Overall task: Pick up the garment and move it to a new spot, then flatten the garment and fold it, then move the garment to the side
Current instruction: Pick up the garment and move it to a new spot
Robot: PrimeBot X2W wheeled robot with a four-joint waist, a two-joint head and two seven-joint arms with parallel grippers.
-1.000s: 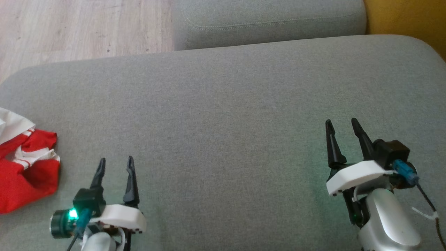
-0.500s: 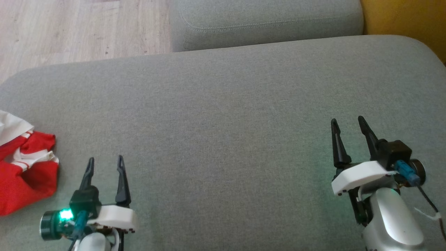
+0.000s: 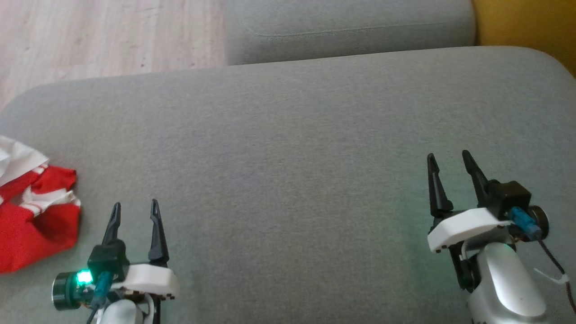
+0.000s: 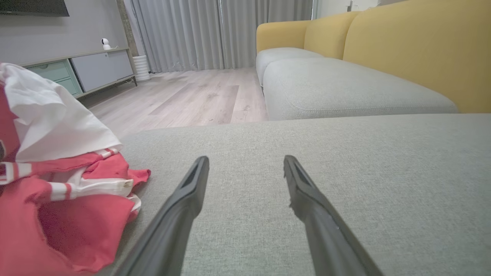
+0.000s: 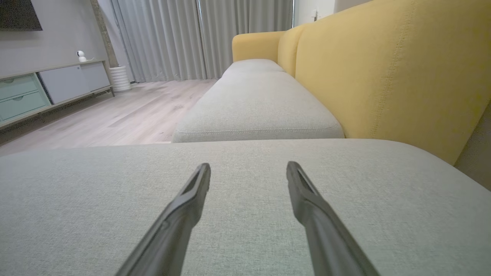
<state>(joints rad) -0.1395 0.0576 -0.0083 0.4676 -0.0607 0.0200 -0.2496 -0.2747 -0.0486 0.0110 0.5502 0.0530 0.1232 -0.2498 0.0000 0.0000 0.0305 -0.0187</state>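
Left gripper (image 3: 135, 203) and right gripper (image 3: 448, 155) gape empty over the cushion (image 3: 288, 135), and a shallow pinch on the crumpled garment (image 3: 36, 229) might catch one layer and slip.

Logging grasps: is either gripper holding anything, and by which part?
Nothing is held. The left gripper and right gripper are open and empty; the garment lies untouched on the cushion.

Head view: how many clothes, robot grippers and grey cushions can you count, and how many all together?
Crumpled red and white cloth garment: 1
Dark two-fingered robot grippers, jaws open: 2, the left gripper and the right gripper
Grey fabric sofa cushions: 2, the near cushion and the far cushion
Total: 5
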